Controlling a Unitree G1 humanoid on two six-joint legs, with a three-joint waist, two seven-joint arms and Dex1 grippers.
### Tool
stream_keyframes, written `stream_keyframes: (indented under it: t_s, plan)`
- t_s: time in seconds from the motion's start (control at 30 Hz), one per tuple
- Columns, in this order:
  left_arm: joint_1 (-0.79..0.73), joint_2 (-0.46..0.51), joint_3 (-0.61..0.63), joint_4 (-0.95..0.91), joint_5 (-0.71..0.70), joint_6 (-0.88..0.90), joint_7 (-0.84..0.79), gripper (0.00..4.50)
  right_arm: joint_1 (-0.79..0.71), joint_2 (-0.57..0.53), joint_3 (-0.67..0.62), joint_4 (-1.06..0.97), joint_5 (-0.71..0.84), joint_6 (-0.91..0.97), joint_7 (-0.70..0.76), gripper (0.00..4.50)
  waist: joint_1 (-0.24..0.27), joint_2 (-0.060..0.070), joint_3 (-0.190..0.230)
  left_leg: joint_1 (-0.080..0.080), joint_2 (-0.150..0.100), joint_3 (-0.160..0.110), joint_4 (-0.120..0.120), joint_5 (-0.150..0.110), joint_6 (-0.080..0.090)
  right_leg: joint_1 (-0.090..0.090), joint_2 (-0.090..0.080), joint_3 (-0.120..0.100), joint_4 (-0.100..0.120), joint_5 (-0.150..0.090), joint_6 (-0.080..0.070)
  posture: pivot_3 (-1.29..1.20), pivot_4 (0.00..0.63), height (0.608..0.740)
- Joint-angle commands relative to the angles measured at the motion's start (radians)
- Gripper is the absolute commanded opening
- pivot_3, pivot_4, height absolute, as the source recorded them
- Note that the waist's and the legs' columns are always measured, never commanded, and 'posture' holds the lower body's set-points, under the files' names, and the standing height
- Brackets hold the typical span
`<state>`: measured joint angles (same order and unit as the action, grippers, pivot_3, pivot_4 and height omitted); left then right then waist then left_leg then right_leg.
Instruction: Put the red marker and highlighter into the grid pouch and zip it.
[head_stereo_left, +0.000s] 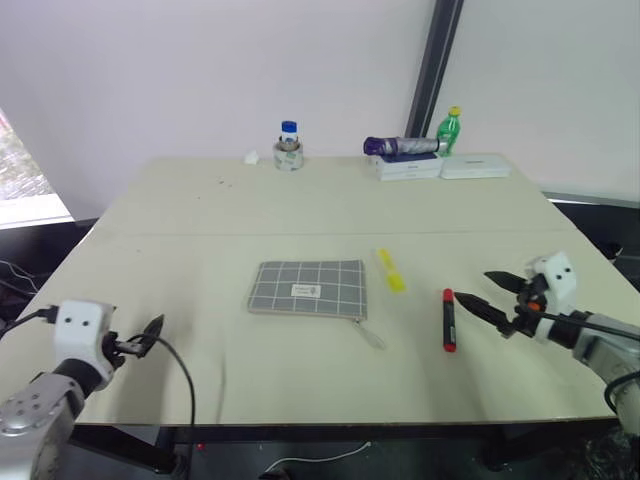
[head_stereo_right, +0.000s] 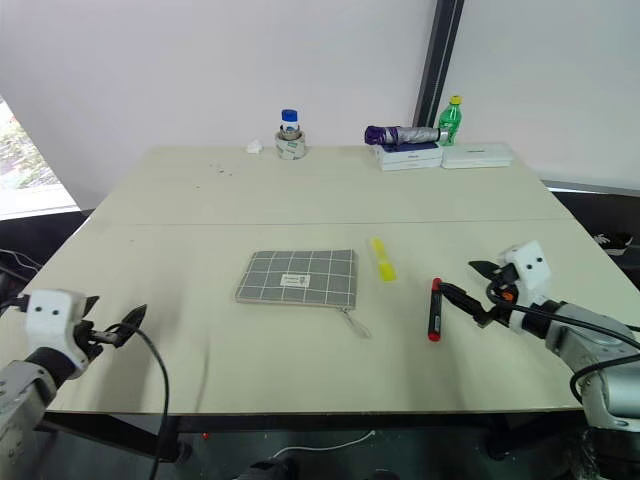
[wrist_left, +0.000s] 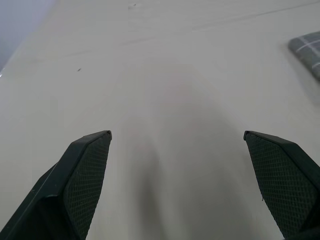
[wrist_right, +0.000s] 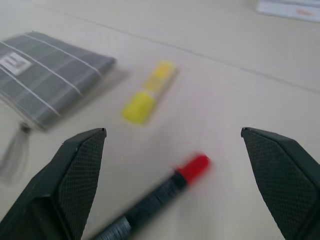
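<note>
The grid pouch (head_stereo_left: 308, 287) lies flat at the table's centre, its zipper pull (head_stereo_left: 368, 333) trailing off the near right corner. Just right of it rests the yellow highlighter (head_stereo_left: 390, 270), and further right the red marker (head_stereo_left: 449, 320) lies lengthwise on the table. My right gripper (head_stereo_left: 494, 296) hovers open just right of the marker, fingers pointing toward it; the right wrist view shows the marker (wrist_right: 160, 192), the highlighter (wrist_right: 147, 93) and the pouch (wrist_right: 45, 75) ahead of the spread fingers. My left gripper (head_stereo_left: 150, 335) is open over bare table near the front left edge, well left of the pouch (wrist_left: 307, 50).
Along the far edge stand a blue-capped jar (head_stereo_left: 289, 146) on a tape roll, a folded purple umbrella (head_stereo_left: 403, 147) on white boxes (head_stereo_left: 440, 167), and a green bottle (head_stereo_left: 450, 128). A black cable (head_stereo_left: 185, 385) hangs by my left arm at the table's front edge.
</note>
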<state>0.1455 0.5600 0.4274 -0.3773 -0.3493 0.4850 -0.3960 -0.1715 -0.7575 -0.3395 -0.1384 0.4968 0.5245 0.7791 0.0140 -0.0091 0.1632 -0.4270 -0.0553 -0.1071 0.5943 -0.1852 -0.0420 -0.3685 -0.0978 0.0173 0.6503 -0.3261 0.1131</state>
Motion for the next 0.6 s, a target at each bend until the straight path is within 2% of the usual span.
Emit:
stream_keyframes:
  t_s: [0.03, 0.27, 0.3, 0.4, 0.6]
  plan:
    - [-0.021, 0.03, -0.054, -0.036, 0.029, -0.047, -0.044, 4.48, -0.018, 0.012, 0.015, -0.091, 0.022, 0.005, -0.013, 4.5, -0.001, 0.0, 0.0, 0.0, 0.0, 0.0, 0.0, 0.0, 0.0, 0.0, 0.0, 0.0, 0.0, 0.0, 0.0, 0.0, 0.15, 0.74]
    - [-0.114, 0.132, -0.151, 0.087, 0.135, -0.173, -0.138, 4.48, -0.033, 0.023, 0.124, -0.198, -0.024, 0.044, -0.056, 4.5, -0.003, 0.0, 0.0, 0.0, 0.001, 0.0, 0.0, 0.0, 0.0, -0.001, 0.0, 0.0, 0.0, 0.0, 0.0, 0.0, 0.15, 0.74]
    - [-0.15, 0.147, -0.171, 0.129, 0.155, -0.214, -0.154, 4.5, -0.044, 0.032, 0.15, -0.212, -0.027, 0.054, -0.067, 4.25, -0.003, 0.0, 0.0, 0.0, 0.001, 0.0, 0.0, 0.0, 0.0, -0.001, 0.0, 0.0, 0.0, 0.0, 0.0, 0.0, 0.15, 0.74]
    - [-0.235, 0.195, -0.242, 0.258, 0.254, -0.366, -0.185, 4.5, -0.076, 0.037, 0.234, -0.23, -0.063, 0.103, -0.102, 3.17, -0.003, 0.0, 0.0, 0.0, 0.001, 0.0, 0.0, 0.0, 0.0, -0.002, 0.0, 0.0, 0.0, 0.0, 0.0, 0.0, 0.15, 0.74]
    - [-0.375, 0.227, -0.38, 0.536, 0.407, -0.682, -0.219, 4.5, -0.168, 0.115, 0.365, -0.2, -0.146, 0.195, -0.214, 0.1, -0.005, 0.0, 0.0, -0.001, 0.0, 0.001, -0.002, 0.0, 0.0, -0.004, 0.0, 0.001, 0.0, 0.002, 0.003, 0.0, 0.15, 0.74]
